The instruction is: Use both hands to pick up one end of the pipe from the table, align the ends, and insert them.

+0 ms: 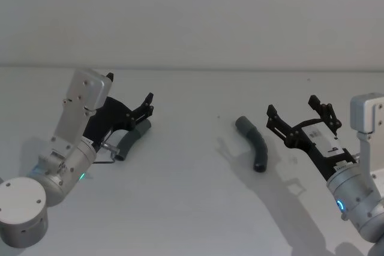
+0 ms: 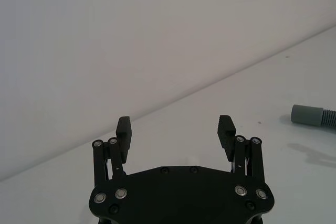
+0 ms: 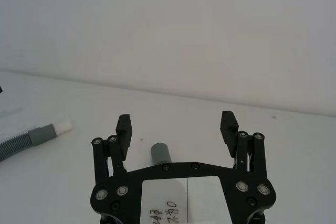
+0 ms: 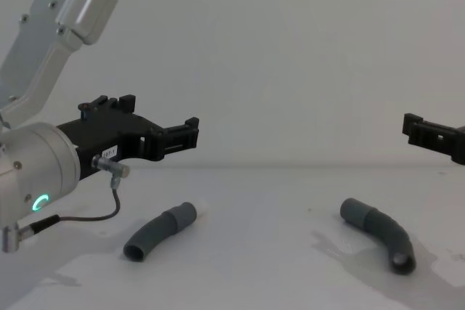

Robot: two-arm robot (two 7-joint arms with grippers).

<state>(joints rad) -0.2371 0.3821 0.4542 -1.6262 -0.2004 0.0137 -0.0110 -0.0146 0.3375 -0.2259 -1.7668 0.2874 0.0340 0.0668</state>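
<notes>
Two curved dark grey pipe pieces lie apart on the white table (image 1: 192,208). The left pipe piece (image 1: 133,139) (image 4: 160,231) has a cuff with a white tip (image 3: 63,126). My left gripper (image 1: 149,104) (image 2: 175,125) (image 4: 192,133) hovers well above it, open and holding nothing. The right pipe piece (image 1: 253,142) (image 4: 378,231) lies mid-right, its plain grey cuff (image 3: 160,154) showing below my right gripper (image 3: 176,121). That right gripper (image 1: 292,107) (image 4: 418,128) is open, in the air to the right of the piece. The same cuff (image 2: 314,115) shows in the left wrist view.
A thin grey cable (image 4: 109,212) loops from the left wrist down towards the table beside the left pipe piece. A plain light wall (image 1: 192,16) stands along the table's far edge. Bare table lies between the two pipe pieces.
</notes>
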